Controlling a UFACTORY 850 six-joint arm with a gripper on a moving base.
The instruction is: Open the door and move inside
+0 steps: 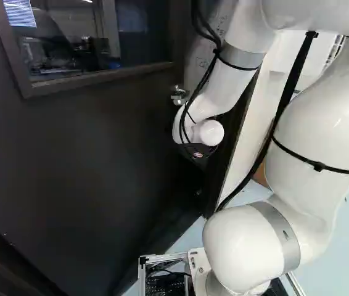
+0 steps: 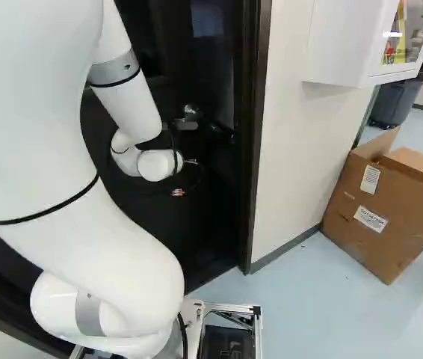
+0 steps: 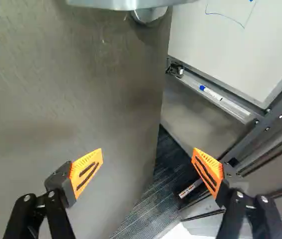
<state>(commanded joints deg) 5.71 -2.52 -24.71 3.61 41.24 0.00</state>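
The dark door with a window fills much of the left base view and stands ajar. Its metal handle shows just above my gripper, whose fingertips are hidden there. In the wrist view the gripper is open, its orange-padded fingers wide apart with nothing between them. One finger is over the door face, the other past the door's free edge, over the gap. Part of the handle lies ahead of the fingers.
The dark door frame stands right of the arm, beside a pale wall. A cardboard box sits on the floor under a white cabinet. Through the gap, a whiteboard and dark carpet show.
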